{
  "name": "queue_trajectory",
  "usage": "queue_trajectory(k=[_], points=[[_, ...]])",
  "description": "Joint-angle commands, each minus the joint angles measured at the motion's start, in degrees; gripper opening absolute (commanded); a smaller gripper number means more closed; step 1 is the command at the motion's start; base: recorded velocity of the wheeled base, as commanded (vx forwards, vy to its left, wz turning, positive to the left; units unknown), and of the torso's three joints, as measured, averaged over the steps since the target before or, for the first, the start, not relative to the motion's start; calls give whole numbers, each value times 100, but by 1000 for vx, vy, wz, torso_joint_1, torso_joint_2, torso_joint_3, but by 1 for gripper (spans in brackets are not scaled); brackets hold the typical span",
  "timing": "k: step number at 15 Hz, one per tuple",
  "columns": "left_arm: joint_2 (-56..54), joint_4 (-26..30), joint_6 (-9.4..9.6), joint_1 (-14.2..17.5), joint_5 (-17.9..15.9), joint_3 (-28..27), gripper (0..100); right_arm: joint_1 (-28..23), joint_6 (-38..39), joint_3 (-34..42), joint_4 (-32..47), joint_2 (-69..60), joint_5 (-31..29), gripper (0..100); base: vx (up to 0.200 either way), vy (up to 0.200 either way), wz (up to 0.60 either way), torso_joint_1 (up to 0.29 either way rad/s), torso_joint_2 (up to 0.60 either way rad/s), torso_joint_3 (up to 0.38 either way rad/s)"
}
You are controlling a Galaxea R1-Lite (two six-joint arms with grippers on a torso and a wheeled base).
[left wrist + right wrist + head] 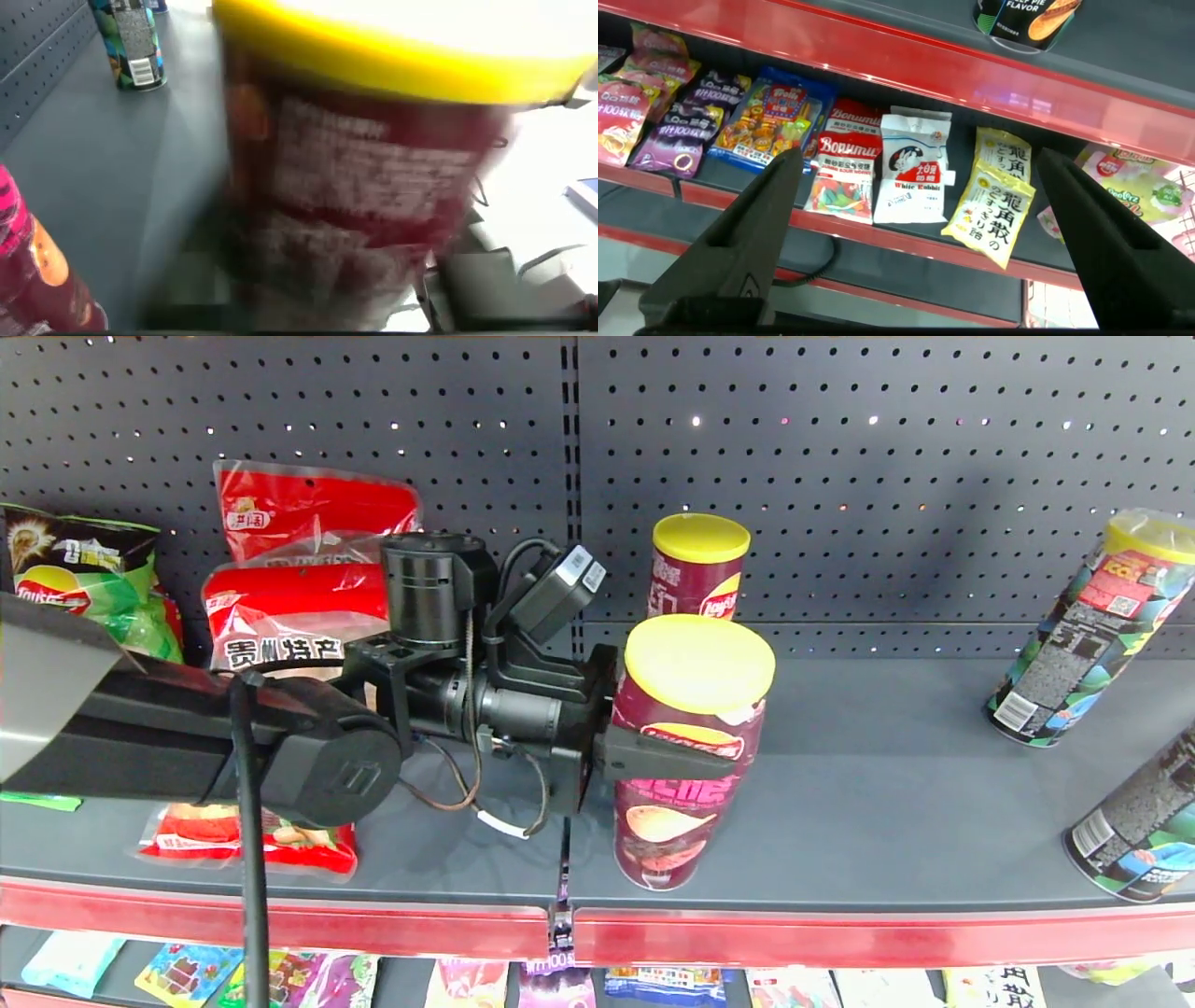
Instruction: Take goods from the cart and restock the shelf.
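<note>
A maroon chip can with a yellow lid [695,667] stands upright near the front of the grey shelf [887,803]. My left gripper [689,751] is shut on its middle from the left. I cannot tell whether its base touches the shelf. The left wrist view shows the same can [364,187] very close. A second matching can [698,565] stands behind it against the pegboard. My right gripper [920,271] is open and holds nothing; it hangs below the shelf's red lip and faces a lower shelf of snack packets [910,168].
Red snack bags [299,607] and a green chip bag [84,579] lie behind my left arm. Two dark patterned cans [1092,625] [1134,840] stand at the right end. A red lip [840,933] runs along the shelf front. Open grey shelf lies between the held can and the right-hand cans.
</note>
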Motion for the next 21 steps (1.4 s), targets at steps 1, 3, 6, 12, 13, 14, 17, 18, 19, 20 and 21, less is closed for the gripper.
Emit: queue_trajectory(k=[1,3,6,12,13,14,17,18,19,20,21], points=[[1,-5,-3,-47,12,-11,0,1,-6,0,-1,13,2,100,0,0,0,0,0,0],[-8,4,-3,-100,20,-11,0,1,-6,0,-1,13,2,100,0,0,0,0,0,0],[-17,-5,-3,-126,258,-11,0,1,-6,0,-1,4,2,100,0,0,0,0,0,0],[-228,-40,-188,-117,1172,86,0,1,3,0,-1,4,2,100,0,0,0,0,0,0],[-271,-40,-188,-117,1189,112,0,1,3,0,-1,13,2,100,0,0,0,0,0,0],[-333,-40,-188,-117,1207,173,0,1,-6,0,-1,4,2,100,0,0,0,0,0,0],[-535,-49,-179,-117,1330,569,0,1,3,0,-1,4,2,100,0,0,0,0,0,0],[-535,-119,-179,-117,1374,604,0,1,3,0,-1,4,11,100,0,0,0,0,0,0],[-500,-295,-188,-117,1418,622,0,1,3,0,-1,4,11,100,0,0,0,0,0,0],[-456,-436,-205,-126,1471,648,0,1,3,0,-1,13,11,100,0,0,0,0,0,0],[-438,-488,-205,-135,1488,674,0,1,3,0,-1,4,2,100,0,0,0,0,0,0]])
